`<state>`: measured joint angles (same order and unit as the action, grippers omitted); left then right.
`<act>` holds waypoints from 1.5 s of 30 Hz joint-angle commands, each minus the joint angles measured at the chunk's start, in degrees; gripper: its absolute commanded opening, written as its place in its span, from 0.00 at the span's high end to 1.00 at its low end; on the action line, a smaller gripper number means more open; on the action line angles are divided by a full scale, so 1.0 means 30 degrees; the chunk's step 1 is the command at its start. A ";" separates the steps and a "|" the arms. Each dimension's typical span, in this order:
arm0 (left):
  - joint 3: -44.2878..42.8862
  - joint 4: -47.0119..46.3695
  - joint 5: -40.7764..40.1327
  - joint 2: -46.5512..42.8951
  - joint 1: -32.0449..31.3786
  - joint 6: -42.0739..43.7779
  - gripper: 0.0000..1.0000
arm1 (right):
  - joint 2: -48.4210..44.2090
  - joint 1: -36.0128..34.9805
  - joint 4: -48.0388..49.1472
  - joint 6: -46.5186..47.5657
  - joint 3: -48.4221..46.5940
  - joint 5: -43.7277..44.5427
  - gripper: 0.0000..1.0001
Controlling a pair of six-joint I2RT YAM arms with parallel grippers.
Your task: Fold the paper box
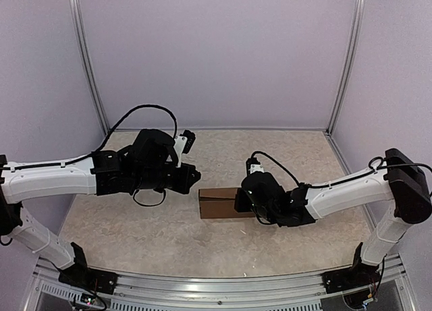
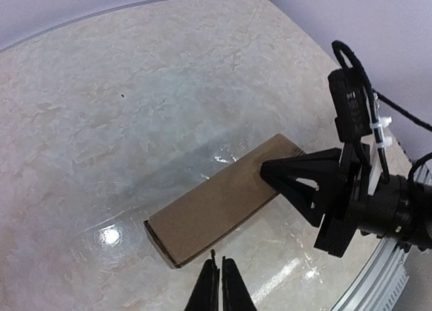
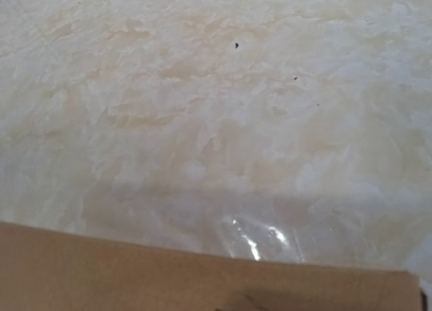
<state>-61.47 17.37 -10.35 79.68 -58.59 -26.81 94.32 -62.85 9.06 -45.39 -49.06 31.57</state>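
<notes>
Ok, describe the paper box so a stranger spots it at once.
On the pale marbled table, midway between the two arms, lies the paper box. It is the only brown thing there, a plain flat carton at the tip of the right gripper.

No legible text, numbers, brand marks or signs in any view. Visible faces of the paper box (image 2: 216,203) are plain brown, unprinted.

Paper box (image 1: 217,203) lies flat on the counter (image 1: 135,223), near centre. Right end effector (image 2: 266,169) rests on its right end. Left end effector (image 1: 196,177) sits just left of the box, apart.
</notes>
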 commanded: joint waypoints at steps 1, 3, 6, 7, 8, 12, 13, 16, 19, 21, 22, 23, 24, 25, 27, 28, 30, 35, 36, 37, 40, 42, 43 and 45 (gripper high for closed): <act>0.1133 -0.3042 0.3017 0.0082 0.1270 0.1445 1.00 | 0.0299 -0.0169 -0.1061 0.0505 0.0981 -0.0862 1.00; 0.1654 -0.4441 0.3325 0.0209 0.1538 0.1975 1.00 | 0.0297 -0.0147 -0.1056 0.0564 0.1001 -0.0881 1.00; 0.2689 -0.6597 0.5107 0.0531 0.2115 0.2039 1.00 | 0.0271 -0.0157 -0.1013 0.0604 0.1001 -0.0989 1.00; 0.3086 -0.7310 0.5309 0.0714 0.2235 0.1954 1.00 | 0.0263 -0.0156 -0.0997 0.0598 0.1001 -0.1016 1.00; 0.3367 -0.7890 0.5696 0.0869 0.2393 0.1845 1.00 | 0.0273 -0.0145 -0.0962 0.0590 0.1023 -0.1041 1.00; 0.4758 -0.9994 0.6691 0.1928 0.2812 0.1289 1.00 | 0.0333 -0.0151 -0.0932 0.0612 0.1003 -0.1116 1.00; 0.5154 -1.0734 0.6990 0.2161 0.2938 0.1110 1.00 | 0.0374 -0.0148 -0.0939 0.0625 0.0979 -0.1141 1.00; 0.6586 -1.3519 0.7695 0.3449 0.3488 0.0300 1.00 | 0.0460 -0.0169 -0.0909 0.0629 0.0946 -0.1229 1.00; 0.7836 -1.6946 0.9546 0.5604 0.4327 -0.1438 1.00 | 0.0478 -0.0170 -0.1022 0.0630 0.0913 -0.1278 1.00; 0.8425 -1.8627 1.0346 0.6821 0.4571 -0.2224 1.00 | 0.0403 -0.0158 -0.1203 0.0584 0.0964 -0.1210 1.00; 0.8645 -1.8958 1.0424 0.7142 0.4586 -0.2413 1.00 | 0.0357 -0.0171 -0.1288 0.0574 0.0967 -0.1146 1.00; 0.8829 -1.9197 1.0503 0.7466 0.4566 -0.2573 1.00 | 0.0307 -0.0151 -0.1364 0.0565 0.0971 -0.1083 1.00; 0.9010 -1.9377 1.0568 0.7719 0.4559 -0.2639 1.00 | 0.0242 -0.0152 -0.1403 0.0593 0.0972 -0.1049 1.00; 0.9161 -1.9400 1.0525 0.7813 0.4537 -0.2670 1.00 | 0.0205 -0.0163 -0.1470 0.0619 0.0931 -0.0994 1.00; 0.9343 -1.9165 1.0359 0.7912 0.4557 -0.2613 1.00 | 0.0038 -0.0167 -0.1565 0.0745 0.0740 -0.0968 1.00; 0.9396 -1.9026 1.0257 0.7881 0.4558 -0.2546 1.00 | -0.0099 -0.0161 -0.1578 0.0872 0.0635 -0.1031 1.00; 0.9402 -1.8501 0.9987 0.7766 0.4558 -0.2300 1.00 | -0.0541 -0.0093 -0.1530 0.1330 0.0443 -0.1144 1.00; 0.9124 -1.7350 0.9411 0.7288 0.4538 -0.1773 1.00 | -0.2512 0.0951 -0.1400 0.3341 0.0242 -0.3486 1.00; 0.9025 -1.7125 0.9325 0.7266 0.4534 -0.1719 1.00 | -0.2974 0.1297 -0.1235 0.3893 0.0346 -0.4261 1.00; 0.8943 -1.7013 0.9333 0.7273 0.4530 -0.1672 1.00 | -0.3515 0.1622 -0.1079 0.4195 0.0443 -0.5017 1.00; 0.8792 -1.6853 0.9197 0.7257 0.4501 -0.1598 1.00 | -0.5136 0.2967 -0.1303 0.4641 0.0630 -0.7900 1.00; 0.8676 -1.6687 0.9099 0.7288 0.4500 -0.1553 1.00 | -0.5843 0.3816 -0.1457 0.4699 0.0871 -0.9468 1.00; 0.8636 -1.6639 0.9081 0.7279 0.4500 -0.1553 1.00 | -0.6299 0.4218 -0.1572 0.4776 0.1042 -1.0235 1.00; 0.8529 -1.6458 0.9030 0.7224 0.4480 -0.1476 1.00 | -0.6725 0.5008 -0.1740 0.4827 0.1310 -1.1797 1.00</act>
<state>-36.91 -44.12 18.70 99.68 -44.82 -32.88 77.03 -51.55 6.55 -33.17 -47.59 8.99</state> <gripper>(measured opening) 0.004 0.003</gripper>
